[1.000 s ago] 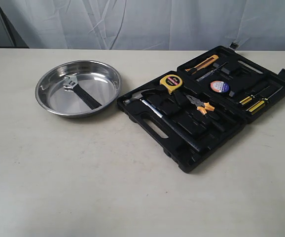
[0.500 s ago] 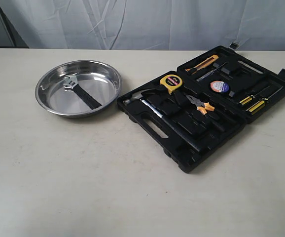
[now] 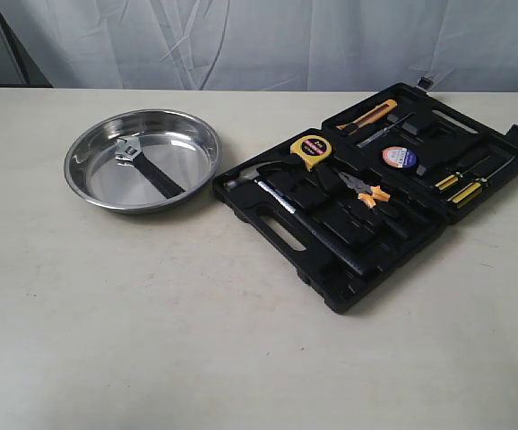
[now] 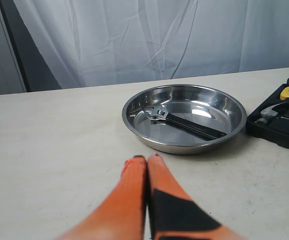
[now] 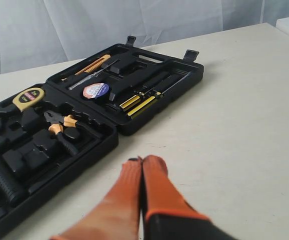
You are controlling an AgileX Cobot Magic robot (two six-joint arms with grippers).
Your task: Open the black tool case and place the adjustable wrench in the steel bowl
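The black tool case (image 3: 331, 242) lies open on the right of the table, both halves flat, also seen in the right wrist view (image 5: 109, 135). The adjustable wrench (image 3: 147, 170) rests inside the steel bowl (image 3: 201, 130) on the left; the left wrist view shows the wrench (image 4: 182, 123) lying across the bowl (image 4: 234, 127). My left gripper (image 4: 146, 158) is shut and empty, its orange tips just short of the bowl. Beside the case's near edge my right gripper (image 5: 142, 159) is shut with nothing in it. Neither gripper shows in the exterior view.
The case holds a claw hammer (image 3: 268, 193), a yellow tape measure (image 3: 313, 149), orange-handled pliers (image 3: 366, 190), tape roll (image 3: 400, 158), a utility knife (image 3: 371, 115) and screwdrivers (image 3: 461, 184). A white curtain hangs behind the table.
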